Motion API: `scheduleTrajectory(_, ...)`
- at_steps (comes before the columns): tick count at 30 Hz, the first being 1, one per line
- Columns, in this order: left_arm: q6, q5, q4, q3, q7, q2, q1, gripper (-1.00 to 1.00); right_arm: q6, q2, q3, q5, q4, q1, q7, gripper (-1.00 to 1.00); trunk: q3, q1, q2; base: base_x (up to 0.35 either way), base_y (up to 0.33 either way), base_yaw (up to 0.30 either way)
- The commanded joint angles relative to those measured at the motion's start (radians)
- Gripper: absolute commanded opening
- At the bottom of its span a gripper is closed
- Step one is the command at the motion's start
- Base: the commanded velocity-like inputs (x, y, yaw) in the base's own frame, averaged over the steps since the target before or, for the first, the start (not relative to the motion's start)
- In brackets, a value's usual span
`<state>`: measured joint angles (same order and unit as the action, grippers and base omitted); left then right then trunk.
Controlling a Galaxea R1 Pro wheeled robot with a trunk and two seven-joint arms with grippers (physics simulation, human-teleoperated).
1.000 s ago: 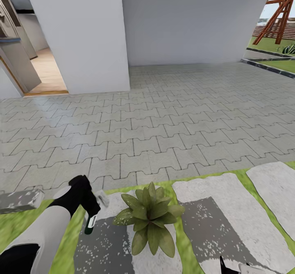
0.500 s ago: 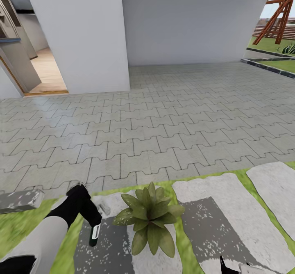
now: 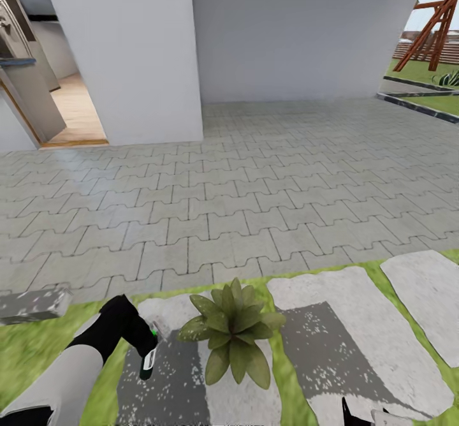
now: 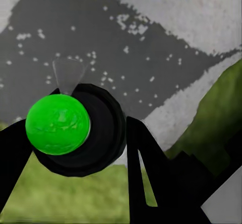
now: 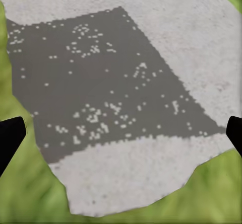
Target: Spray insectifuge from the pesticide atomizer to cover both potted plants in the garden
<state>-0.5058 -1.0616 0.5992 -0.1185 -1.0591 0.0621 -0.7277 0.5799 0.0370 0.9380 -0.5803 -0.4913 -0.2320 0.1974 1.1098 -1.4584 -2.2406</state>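
From the head view I look over a wide apron of interlocking grey paving (image 3: 255, 196) running up to a white wall (image 3: 299, 30), with a strip of garden (image 3: 38, 343) lawn along the near edge. Set into that lawn are pale stepping stones (image 3: 331, 330), partly darkened with grey speckled patches.

On the stone just ahead sits 1 potted plant (image 3: 233, 337), a low rosette of pointed green leaves; its pot is hidden under the foliage. I see no second one from here.

My left hand (image 3: 148, 349) hangs just beside that plant, over the dark patch of stone. It is closed around the pesticide atomizer (image 3: 148, 361), whose white body and dark end point down toward the stone. In the left wrist view the bottle (image 4: 75, 128) shows end-on as a black round with a bright green cap, the black fingers (image 4: 146, 168) pressed on either side of it.

My right hand (image 5: 121, 133) is low over another stone; in its wrist view the 2 fingertips sit at opposite edges with bare stone between, so it is spread and empty.

I judge the pickup done. Spraying is what remains: the nozzle seems aimed toward the plant, and the other plant has yet to be found.
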Motion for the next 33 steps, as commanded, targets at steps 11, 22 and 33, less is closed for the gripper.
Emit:
scheduleTrajectory(11,-0.007,-0.006,0.0,0.0,0.034,-0.006,0.015,-1.0,0.003,0.001,0.009,-0.005,0.001,-0.001,0.008,1.0,0.001,0.0,0.0,-0.007,0.0,0.22)
scheduleTrajectory(22,-0.01,0.0,0.008,-0.001,0.067,-0.008,0.015,-1.0,0.003,-0.001,0.01,-0.006,-0.001,-0.001,0.008,1.0,0.001,0.0,0.0,-0.08,-0.221,0.009)
scheduleTrajectory(33,-0.01,0.003,0.008,-0.001,0.068,-0.008,0.015,-1.0,0.003,0.0,0.008,-0.006,0.0,-0.001,0.008,1.0,0.001,0.0,0.0,-0.124,-0.267,0.004)
